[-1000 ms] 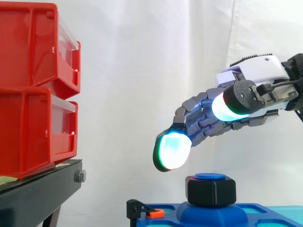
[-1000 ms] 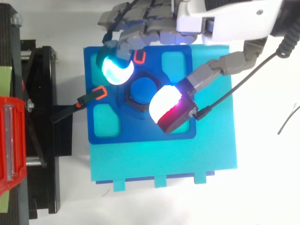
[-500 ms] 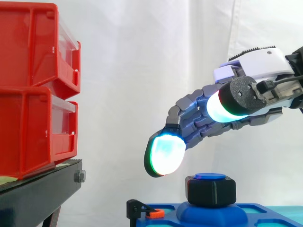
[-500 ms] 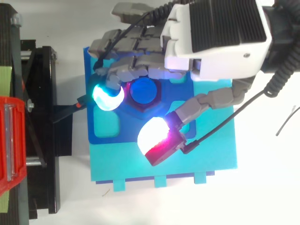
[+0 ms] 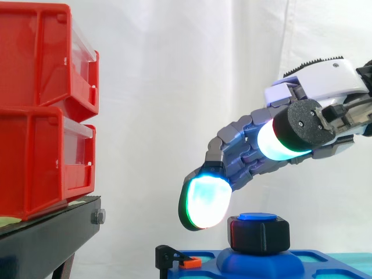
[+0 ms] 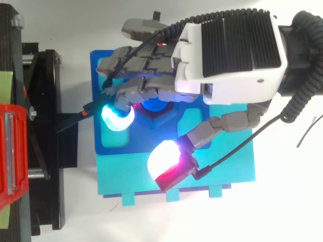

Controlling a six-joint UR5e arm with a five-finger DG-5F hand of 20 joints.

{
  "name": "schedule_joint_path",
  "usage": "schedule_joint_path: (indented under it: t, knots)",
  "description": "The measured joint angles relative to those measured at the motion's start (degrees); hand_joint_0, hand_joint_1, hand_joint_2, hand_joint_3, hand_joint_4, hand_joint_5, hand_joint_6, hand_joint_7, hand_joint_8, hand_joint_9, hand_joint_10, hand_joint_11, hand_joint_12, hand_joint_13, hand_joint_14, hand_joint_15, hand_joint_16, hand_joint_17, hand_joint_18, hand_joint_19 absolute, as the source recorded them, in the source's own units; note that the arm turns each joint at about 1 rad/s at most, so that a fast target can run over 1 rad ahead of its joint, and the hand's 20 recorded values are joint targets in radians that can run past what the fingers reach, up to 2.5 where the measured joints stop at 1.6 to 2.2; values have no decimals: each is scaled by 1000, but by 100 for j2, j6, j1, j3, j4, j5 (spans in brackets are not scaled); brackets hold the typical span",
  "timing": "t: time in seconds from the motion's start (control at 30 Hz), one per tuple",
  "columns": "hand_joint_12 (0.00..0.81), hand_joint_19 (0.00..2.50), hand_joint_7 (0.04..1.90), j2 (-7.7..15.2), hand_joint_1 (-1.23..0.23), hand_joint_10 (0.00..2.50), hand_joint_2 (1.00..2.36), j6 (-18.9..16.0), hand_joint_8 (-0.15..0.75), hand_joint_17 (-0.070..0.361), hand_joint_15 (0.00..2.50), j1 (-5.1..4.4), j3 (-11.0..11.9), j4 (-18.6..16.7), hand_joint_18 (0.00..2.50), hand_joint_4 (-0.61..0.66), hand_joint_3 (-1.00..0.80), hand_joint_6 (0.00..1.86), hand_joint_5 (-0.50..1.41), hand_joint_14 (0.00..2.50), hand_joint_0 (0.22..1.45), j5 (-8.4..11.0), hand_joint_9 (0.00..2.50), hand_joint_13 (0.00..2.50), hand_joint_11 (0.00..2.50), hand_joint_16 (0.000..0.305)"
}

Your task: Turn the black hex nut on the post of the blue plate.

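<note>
We hover the hand, fingers spread and gripping nothing, over the nut mid-plate, with the turning not yet begun.

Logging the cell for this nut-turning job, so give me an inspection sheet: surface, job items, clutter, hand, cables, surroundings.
Surface: white tabletop; cyan plate under the blue plate.
Job's things: black hex nut on the blue post of the blue plate.
Clutter: black clamp with orange tip at the blue plate's edge.
Hand: hand open above the nut, one fingertip pad low beside it; contact cannot be told.
Cables: thin dark wire on the tabletop, apart from the plates.
Surroundings: red bins, black stand, white curtain.
</note>
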State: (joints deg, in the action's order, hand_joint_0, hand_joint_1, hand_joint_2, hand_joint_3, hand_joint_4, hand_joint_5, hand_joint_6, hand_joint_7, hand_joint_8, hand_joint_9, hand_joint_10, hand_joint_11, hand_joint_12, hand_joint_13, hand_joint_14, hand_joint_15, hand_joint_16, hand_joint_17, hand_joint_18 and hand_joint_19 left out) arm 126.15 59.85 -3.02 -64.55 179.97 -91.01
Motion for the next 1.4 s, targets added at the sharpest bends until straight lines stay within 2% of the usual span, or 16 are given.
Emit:
schedule_joint_path:
  t: [0.43, 0.63, 0.93, 1.4]
  knots:
    - [366, 0, 795, 3, -343, 0, 1000, -1, 242, 120, 0, -5, -57, -7, 0, 202, -500, 502, -201, 0, 464, -5, 216, 185, 0, 53]
    - [366, 0, 800, 5, -343, 0, 1000, 0, 243, 120, 0, 22, -58, -20, 0, 203, -500, 502, -202, 0, 465, -24, 217, 187, 0, 53]
    - [366, 0, 799, 6, -344, 0, 1000, -5, 241, 120, 0, 107, -153, -174, 0, 201, -500, 502, -201, 0, 466, -183, 216, 192, 0, 53]
    - [366, 2, 796, 6, -344, 0, 1000, 19, 241, 119, 0, 350, -198, -306, 0, 202, -500, 502, -202, 0, 467, -605, 217, 195, 0, 53]
